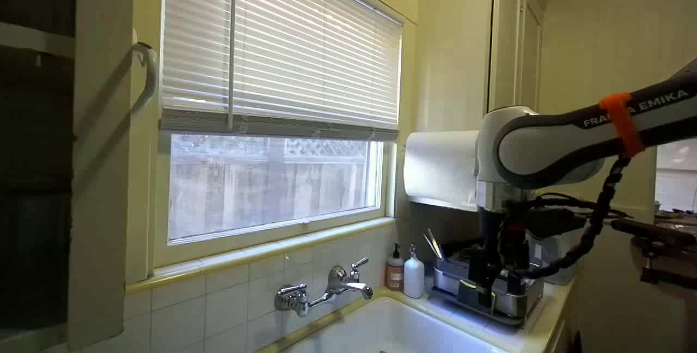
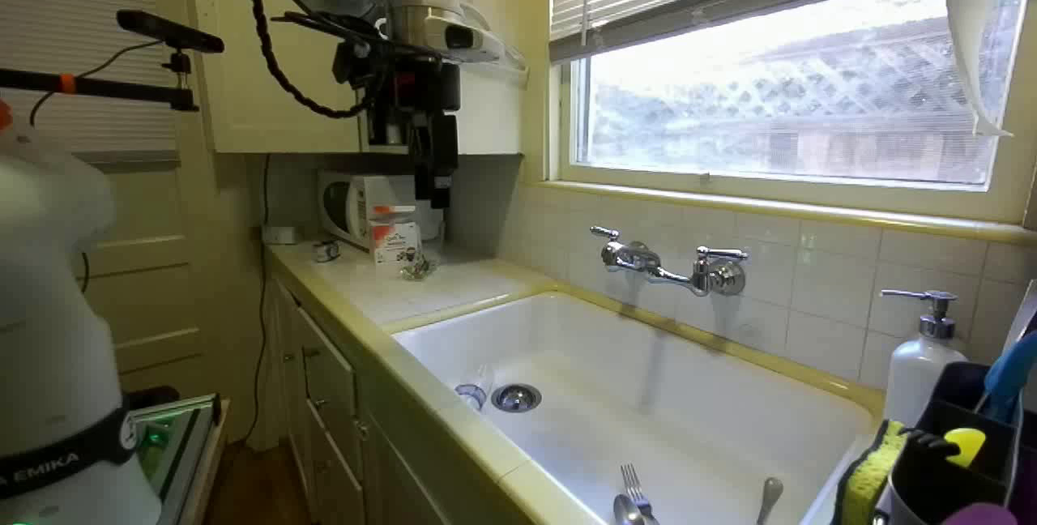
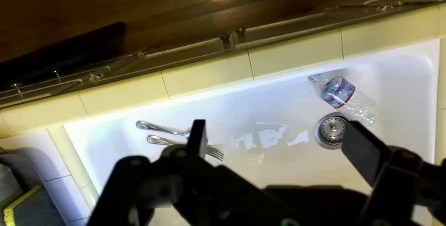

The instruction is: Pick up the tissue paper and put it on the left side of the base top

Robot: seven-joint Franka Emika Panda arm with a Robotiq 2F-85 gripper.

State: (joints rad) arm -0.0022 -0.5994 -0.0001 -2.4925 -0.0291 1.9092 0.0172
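The tissue paper [image 1: 441, 170] is a thick white roll mounted beneath the upper cabinet, partly hidden behind the arm. A loose white end of the tissue paper [image 2: 968, 39] hangs in front of the window in an exterior view. It is out of sight in the wrist view. My gripper [image 3: 278, 145] points down over the sink, fingers wide apart and nothing between them. In an exterior view the gripper [image 2: 435, 197] appears side-on, well apart from the roll. The tiled counter [image 2: 454, 290] bordering the sink seems to be the base top.
The white sink [image 2: 697, 395] holds a clear bottle [image 3: 338, 93], a fork [image 3: 214, 152] and a spoon [image 3: 160, 127]. A wall faucet [image 1: 332, 287] juts over it. Soap bottles [image 1: 414, 277] stand beside a dish rack [image 1: 512, 301]. A microwave [image 2: 344, 201] sits on the counter.
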